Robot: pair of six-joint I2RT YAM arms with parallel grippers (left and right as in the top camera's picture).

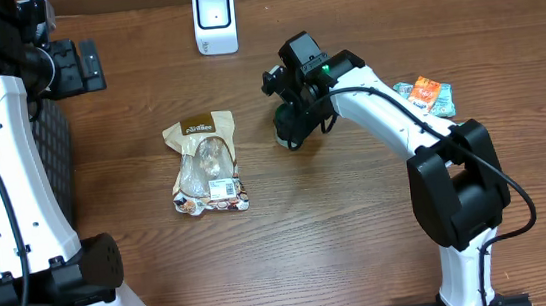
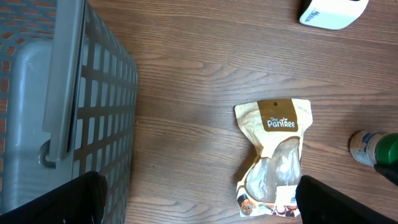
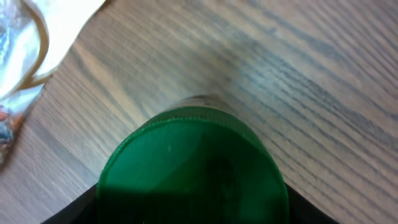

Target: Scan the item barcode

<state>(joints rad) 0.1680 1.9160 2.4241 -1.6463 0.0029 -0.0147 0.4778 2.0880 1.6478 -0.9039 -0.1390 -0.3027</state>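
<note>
R fingers (image 3: 73, 215) astride round green-cap bottle (image 3: 193, 168), grip unclear; L fingers (image 2: 62, 200) wide apart; glossy pouch (image 1: 207, 164) flat.

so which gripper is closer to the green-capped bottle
Right. The right gripper sits directly over the green-capped bottle; the left gripper is far off, by the grey basket.

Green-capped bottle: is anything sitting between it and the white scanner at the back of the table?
Nothing visible does. The table between the green-capped bottle and the scanner is bare wood; the pouch lies off to one side of that line.
</note>
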